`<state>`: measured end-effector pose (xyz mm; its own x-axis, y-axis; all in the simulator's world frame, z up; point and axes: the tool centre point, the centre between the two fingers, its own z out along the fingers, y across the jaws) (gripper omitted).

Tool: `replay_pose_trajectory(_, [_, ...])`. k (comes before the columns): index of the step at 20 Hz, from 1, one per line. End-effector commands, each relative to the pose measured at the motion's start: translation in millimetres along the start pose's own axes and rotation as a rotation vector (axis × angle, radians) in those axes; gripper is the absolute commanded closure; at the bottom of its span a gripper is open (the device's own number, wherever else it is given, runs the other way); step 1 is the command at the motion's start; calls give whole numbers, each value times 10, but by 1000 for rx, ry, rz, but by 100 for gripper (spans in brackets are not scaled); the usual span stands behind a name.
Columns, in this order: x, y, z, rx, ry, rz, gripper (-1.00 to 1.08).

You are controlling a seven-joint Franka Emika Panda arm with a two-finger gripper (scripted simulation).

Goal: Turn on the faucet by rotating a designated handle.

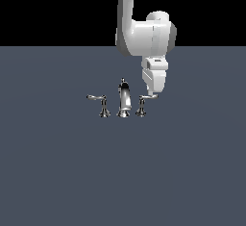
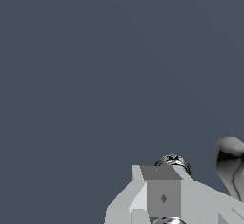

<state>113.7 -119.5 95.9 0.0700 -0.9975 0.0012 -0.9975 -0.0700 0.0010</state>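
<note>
Faucet [image 1: 123, 100] sits mid-counter [image 1: 57, 172]: curved spout in the centre, a lever either side. Target handle [image 1: 144, 104] is the piece on the exterior view's right, lever pointing toward that side, flared post below it.

Gripper [image 1: 153, 94] is down at the outer end of that lever, right on or just beside its tip; arm comes in from above. Can't tell finger state: exterior view shows only the pale hand body, and the wrist view is mostly bare grey counter, just a grey finger [image 2: 164, 194] at the bottom edge w/ bits of chrome peeking round it. Contact prob. made or nearly so, but not confirmable at this res.

Step in hand, as I read it: final approach / engaging the lever, rotation not yet evident. Next move calls for a sideways push on the lever tip, sweeping an arc round the post's axis, keeping height steady so the finger doesn't slip over or under the thin lever. Avoid the spout close by.
</note>
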Motion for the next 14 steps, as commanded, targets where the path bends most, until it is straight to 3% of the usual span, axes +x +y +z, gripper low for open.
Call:
replay_pose_trajectory(1, [24, -15, 19, 1, 0, 10, 108])
replay_pose_trajectory(6, [26, -13, 21, 1, 0, 10, 108])
replay_pose_trajectory(14, [114, 211, 21, 1, 0, 10, 108])
